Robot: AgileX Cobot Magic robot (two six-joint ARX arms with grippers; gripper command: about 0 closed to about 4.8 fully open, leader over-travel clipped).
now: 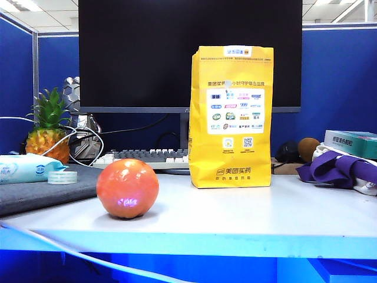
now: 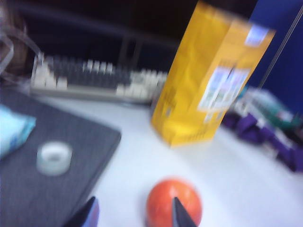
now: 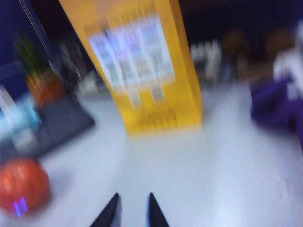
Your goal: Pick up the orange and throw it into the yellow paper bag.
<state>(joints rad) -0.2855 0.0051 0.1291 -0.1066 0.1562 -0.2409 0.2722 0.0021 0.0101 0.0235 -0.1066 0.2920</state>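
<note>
The glossy reddish-orange round orange (image 1: 127, 188) lies on the near left part of the white table (image 1: 247, 212), free and untouched. The left gripper (image 2: 135, 213) hangs just above and before it, jaws part open, holding nothing. The right gripper (image 3: 132, 211) hovers over bare table to the right, slightly open and empty. Farther back, right of the orange and apart from it, stands the tall yellow paper bag (image 1: 231, 118), upright. Behind it lies a grey keyboard (image 1: 144, 157)
</note>
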